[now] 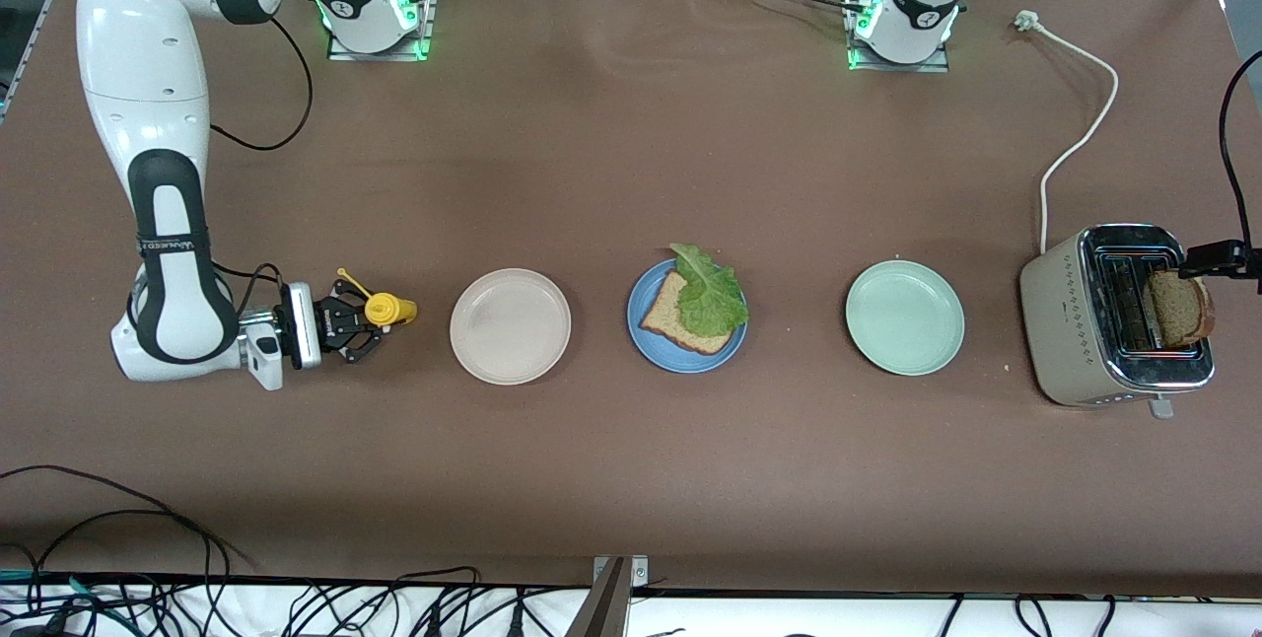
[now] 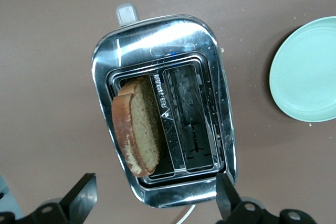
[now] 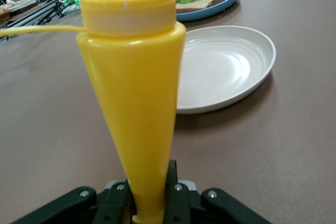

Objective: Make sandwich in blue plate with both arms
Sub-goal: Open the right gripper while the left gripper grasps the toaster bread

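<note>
The toaster point(image 1: 1114, 317) stands at the left arm's end of the surface with the second bread slice point(image 2: 137, 127) leaning in one slot; the left gripper point(image 2: 152, 200) hovers above it, spread wide, presumably to pluck it out. The blue plate point(image 1: 646, 341), between two other plates, holds bread point(image 1: 670, 317) topped with lettuce point(image 1: 708, 294). The right gripper point(image 1: 363, 326) clasps a yellow sauce bottle point(image 1: 388, 309), likely awaiting its turn.

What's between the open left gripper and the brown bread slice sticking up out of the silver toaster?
Nothing visible. The left gripper hangs open over the silver toaster, fingers spread to either side, and the brown bread slice sticks up out of its slot. On toward the round blue plate lies only the flat mint-green plate.
</note>
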Controlling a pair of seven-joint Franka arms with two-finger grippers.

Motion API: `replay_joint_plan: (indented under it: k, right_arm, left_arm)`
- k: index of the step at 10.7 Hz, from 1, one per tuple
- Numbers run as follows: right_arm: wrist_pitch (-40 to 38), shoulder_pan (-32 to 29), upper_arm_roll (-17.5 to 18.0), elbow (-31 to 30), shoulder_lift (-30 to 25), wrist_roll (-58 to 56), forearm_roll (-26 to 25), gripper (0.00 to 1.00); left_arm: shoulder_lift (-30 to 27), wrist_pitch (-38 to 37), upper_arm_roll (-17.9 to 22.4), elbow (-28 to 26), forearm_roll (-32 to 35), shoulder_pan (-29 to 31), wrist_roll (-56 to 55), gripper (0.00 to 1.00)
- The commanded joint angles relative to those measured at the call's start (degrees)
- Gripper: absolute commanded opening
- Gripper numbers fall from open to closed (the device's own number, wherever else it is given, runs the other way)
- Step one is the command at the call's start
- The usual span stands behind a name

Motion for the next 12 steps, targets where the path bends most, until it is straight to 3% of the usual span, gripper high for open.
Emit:
replay_joint_plan:
  k: [1,2,4,5,6,7,8,9,10,12]
  right_arm:
    - [-1.09,-1.71,0.84,3.78,2.48,-0.9,1.26,0.0]
    - [-1.09,-1.79,0.84,3.78,2.48,-0.9,1.17,0.05]
    - [-1.09,-1.88,0.76,3.78,2.48,-0.73,1.26,0.39]
    - [-1.09,-1.88,0.76,3.78,2.48,-0.81,1.26,0.5]
    - [-1.09,-1.97,0.76,3.78,2.65,-0.9,1.26,0.99]
    - [-1.09,-2.06,0.76,3.87,2.65,-1.16,1.26,1.0]
    - [-1.09,-2.15,0.76,3.78,2.65,-0.99,1.26,1.0]
    - [-1.09,-2.23,0.76,3.87,2.65,-0.73,1.26,1.0]
    - [-1.09,-2.15,0.5,3.87,2.57,-0.46,1.26,1.0]
    - [-1.79,-2.06,-1.51,3.78,1.61,-0.37,0.56,1.0]
  left_arm:
    - [2.58,1.54,-0.51,1.72,-0.96,1.27,-2.85,0.99]
    - [3.81,3.12,-0.59,1.81,-1.05,2.57,-3.13,0.98]
    - [5.14,3.14,-0.33,1.81,-6.21,4.25,-4.7,0.98]
    - [5.93,3.23,-0.33,1.81,-6.5,4.34,-5.49,0.98]
    - [6.37,3.14,-0.42,1.81,-7.02,4.52,-7.5,0.96]
    - [6.46,3.14,-0.33,1.81,-9.29,4.78,-7.87,0.91]
    - [6.55,2.96,-0.24,1.81,-9.31,4.7,-7.7,0.68]
    - [6.46,1.4,-0.24,1.81,-8.96,4.7,-7.87,0.28]
    - [6.46,0.34,-0.24,1.81,-8.96,4.7,-7.79,0.12]
    - [7.77,0.41,0.19,1.63,-7.91,4.78,-7.44,0.07]
